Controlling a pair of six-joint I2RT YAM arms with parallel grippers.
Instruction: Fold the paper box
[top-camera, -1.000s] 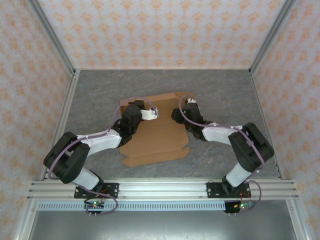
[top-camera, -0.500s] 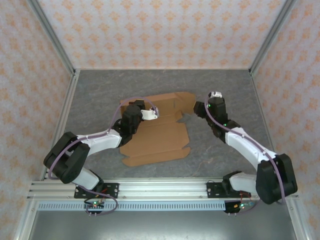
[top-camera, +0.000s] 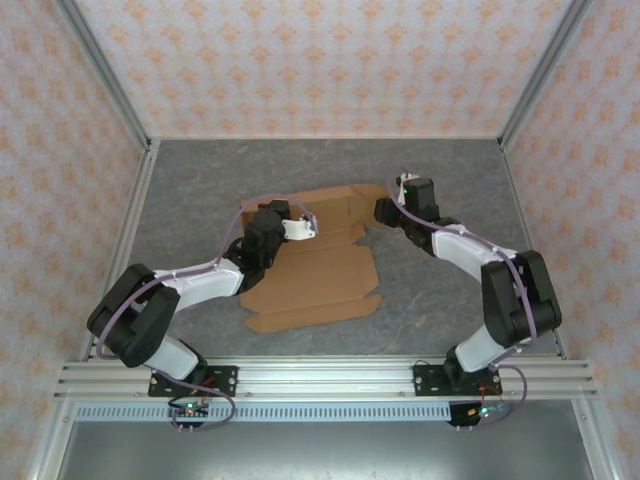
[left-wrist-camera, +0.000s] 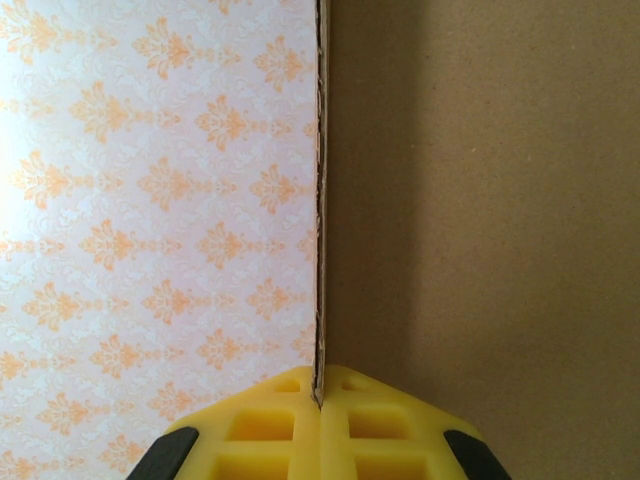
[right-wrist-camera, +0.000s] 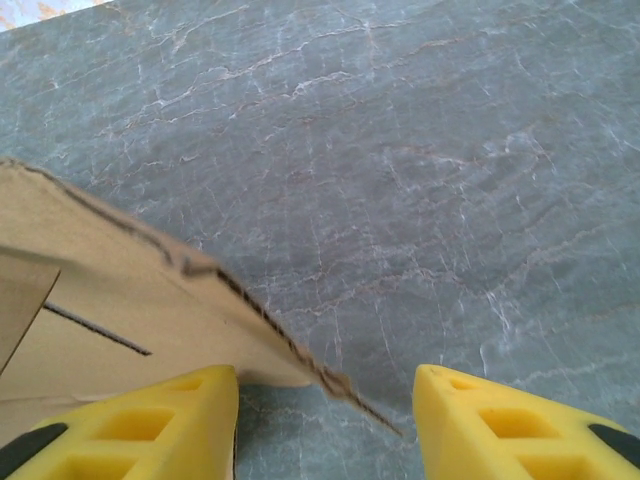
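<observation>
**Desk:** What did we see of the paper box?

**Photographer:** A matte brown die-cut sheet lay mid-table on the grey veined tabletop. Its far panels were raised, and slots and ragged fluted edges showed.

**Desk:** And the left gripper?

**Photographer:** We saw it clenched on the box's upright panel, the thin edge pinched between ribbed yellow fingers. The arm was bent at the elbow, reaching over the sheet.

**Desk:** The right gripper?

**Photographer:** Its jaws were parted astride the far right flap's corner, wrist angled down. Whether a pad touched the card, we couldn't tell.
</observation>
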